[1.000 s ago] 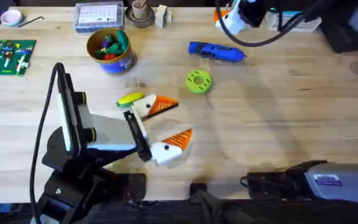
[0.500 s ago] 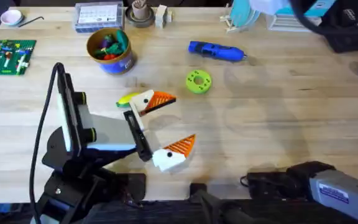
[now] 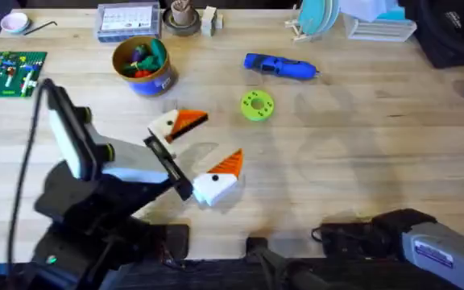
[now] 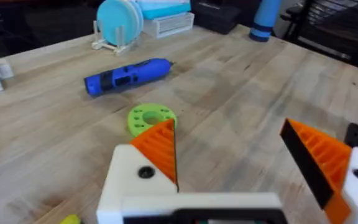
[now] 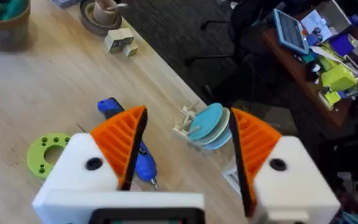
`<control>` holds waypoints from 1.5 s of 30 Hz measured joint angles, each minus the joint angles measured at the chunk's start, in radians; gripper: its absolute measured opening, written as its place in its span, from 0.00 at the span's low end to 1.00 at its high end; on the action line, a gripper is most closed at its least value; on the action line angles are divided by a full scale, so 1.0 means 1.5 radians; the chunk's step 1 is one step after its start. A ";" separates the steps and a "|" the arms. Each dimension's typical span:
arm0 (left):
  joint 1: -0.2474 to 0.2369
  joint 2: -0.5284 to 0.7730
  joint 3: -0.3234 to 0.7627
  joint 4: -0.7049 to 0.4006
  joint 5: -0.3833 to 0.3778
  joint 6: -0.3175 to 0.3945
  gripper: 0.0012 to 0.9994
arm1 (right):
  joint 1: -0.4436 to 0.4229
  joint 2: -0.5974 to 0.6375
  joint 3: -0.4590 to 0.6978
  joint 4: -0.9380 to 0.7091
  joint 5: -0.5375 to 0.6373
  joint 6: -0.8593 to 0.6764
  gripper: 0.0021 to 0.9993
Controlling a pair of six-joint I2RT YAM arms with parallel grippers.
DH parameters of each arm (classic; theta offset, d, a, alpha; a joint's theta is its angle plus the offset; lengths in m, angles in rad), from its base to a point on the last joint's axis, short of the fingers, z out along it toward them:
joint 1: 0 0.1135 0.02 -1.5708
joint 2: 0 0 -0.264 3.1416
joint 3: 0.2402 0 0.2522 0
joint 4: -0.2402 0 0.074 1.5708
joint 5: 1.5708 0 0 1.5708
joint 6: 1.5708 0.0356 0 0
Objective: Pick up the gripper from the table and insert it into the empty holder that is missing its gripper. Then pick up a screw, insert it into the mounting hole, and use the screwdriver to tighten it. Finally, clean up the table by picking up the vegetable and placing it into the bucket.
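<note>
The left gripper [image 3: 197, 153] hangs low over the near middle of the table [image 3: 361, 145], its jaws spread wide with nothing between them; both white fingers carry an orange ribbed pad. The right gripper [image 5: 188, 118], reaching out over the far right edge, is likewise wide open and empty, with both pads in place.

Since no bare holder or loose pad can be made out, the step in hand is probably the clean-up. The vegetable [image 4: 71, 219] shows as a yellow sliver in the left wrist view, on the table just beside the left gripper's far finger. From overhead that finger covers it.

The next move probably calls for shifting the open jaws to straddle the vegetable, closing on it, then carrying it to the bucket [image 3: 143, 64] standing beyond, toward the far left. The green disc [image 3: 257, 105] lies past the gripper, and the screwdriver [image 3: 280, 67] lies on its side farther back.

A second ago the vegetable lay plain to see beside the far finger. The left arm has since swung toward the far left and over it. The right gripper has moved from its earlier spot at the far edge.
</note>
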 joint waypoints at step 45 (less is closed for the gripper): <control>0.095 0.996 0.647 -0.556 -0.389 0.366 0.99 | 0.000 0.000 0.000 -0.129 0.007 0.001 0.82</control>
